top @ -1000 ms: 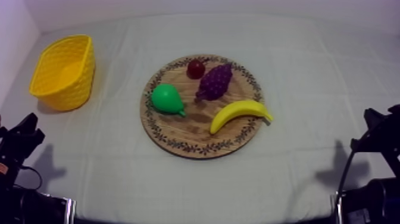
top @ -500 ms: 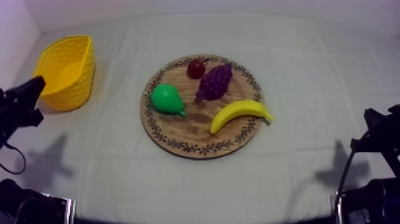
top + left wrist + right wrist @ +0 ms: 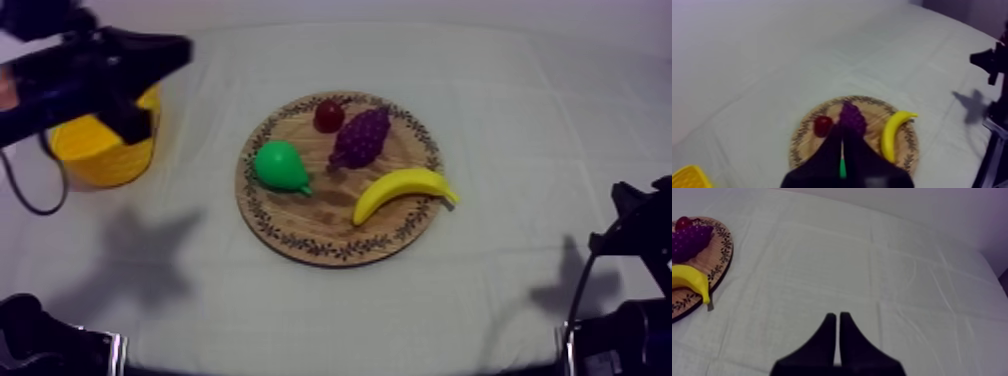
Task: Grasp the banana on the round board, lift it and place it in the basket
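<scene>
The yellow banana (image 3: 403,190) lies on the right front part of the round wooden board (image 3: 300,215), its tip just over the rim. My left gripper (image 3: 178,50) is raised over the yellow basket (image 3: 100,155) at the far left, well apart from the board. In the left wrist view its fingers (image 3: 842,131) lie together as a narrow wedge, shut on nothing, pointing at the board (image 3: 803,141) with the banana (image 3: 892,135) beyond. My right gripper (image 3: 622,212) rests low at the right, shut (image 3: 836,317), with the banana (image 3: 692,280) off to its side.
Also on the board are a green pear (image 3: 280,166), purple grapes (image 3: 362,135) and a small red fruit (image 3: 329,115). Bare cloth surrounds the board. The left arm's shadow falls on the cloth in front of the basket.
My left arm has risen from the lower left edge and swung up over the basket, its gripper now pointing toward the board. The right arm and the fruit have not moved.
</scene>
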